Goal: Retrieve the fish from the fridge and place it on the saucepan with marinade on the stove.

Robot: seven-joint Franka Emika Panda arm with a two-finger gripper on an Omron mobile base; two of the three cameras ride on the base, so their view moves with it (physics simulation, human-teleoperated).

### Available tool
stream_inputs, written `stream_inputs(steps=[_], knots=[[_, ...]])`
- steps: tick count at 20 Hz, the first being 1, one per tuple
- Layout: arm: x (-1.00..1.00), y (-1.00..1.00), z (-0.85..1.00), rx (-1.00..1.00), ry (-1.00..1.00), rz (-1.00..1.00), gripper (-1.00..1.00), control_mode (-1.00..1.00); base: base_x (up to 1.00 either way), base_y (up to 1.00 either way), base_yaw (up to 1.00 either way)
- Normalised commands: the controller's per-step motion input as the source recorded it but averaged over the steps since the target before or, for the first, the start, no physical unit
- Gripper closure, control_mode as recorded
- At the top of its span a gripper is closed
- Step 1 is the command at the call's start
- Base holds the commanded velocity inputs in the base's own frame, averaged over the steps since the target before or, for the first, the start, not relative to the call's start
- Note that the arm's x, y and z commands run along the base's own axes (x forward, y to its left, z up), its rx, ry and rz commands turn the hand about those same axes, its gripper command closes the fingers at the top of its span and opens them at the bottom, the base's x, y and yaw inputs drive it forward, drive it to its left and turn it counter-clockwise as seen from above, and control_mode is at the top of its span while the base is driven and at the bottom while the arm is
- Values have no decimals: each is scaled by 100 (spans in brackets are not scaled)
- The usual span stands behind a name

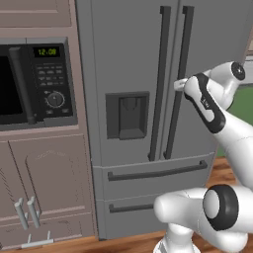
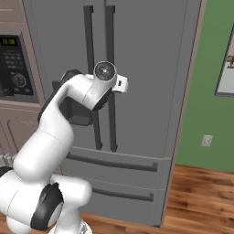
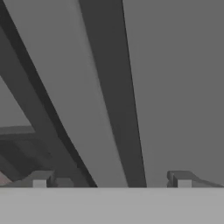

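Observation:
The fridge (image 1: 128, 49) stands tall and grey with both doors shut, a dark dispenser recess (image 1: 127, 116) in its left door and two drawers below. My gripper (image 1: 180, 84) is still short of the right door's long vertical handle (image 1: 182, 54), about a third of the way down it. In the hand view the gripper (image 3: 111, 179) is open, and that dark handle (image 3: 116, 109) runs up between the two fingertips (image 3: 41, 179). From the right the hand (image 2: 120, 83) sits in front of the handle (image 2: 111, 119). The fish, saucepan, marinade and stove are out of view.
A black-fronted microwave (image 1: 34, 81) is built into pinkish cabinets (image 1: 49, 183) left of the fridge. To the right are a green wall (image 2: 205, 91) with an outlet (image 2: 207, 140) and a wooden floor (image 2: 201, 196).

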Motion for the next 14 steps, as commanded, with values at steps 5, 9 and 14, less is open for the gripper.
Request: stream_inputs(steps=[5,9,14], knots=[[51,-1,0,0,0,0,-100,-100,0,0,0],[53,-11,0,0,0,0,-100,-100,0,0,0],[58,-9,0,0,0,0,-100,-100,0,0,0]])
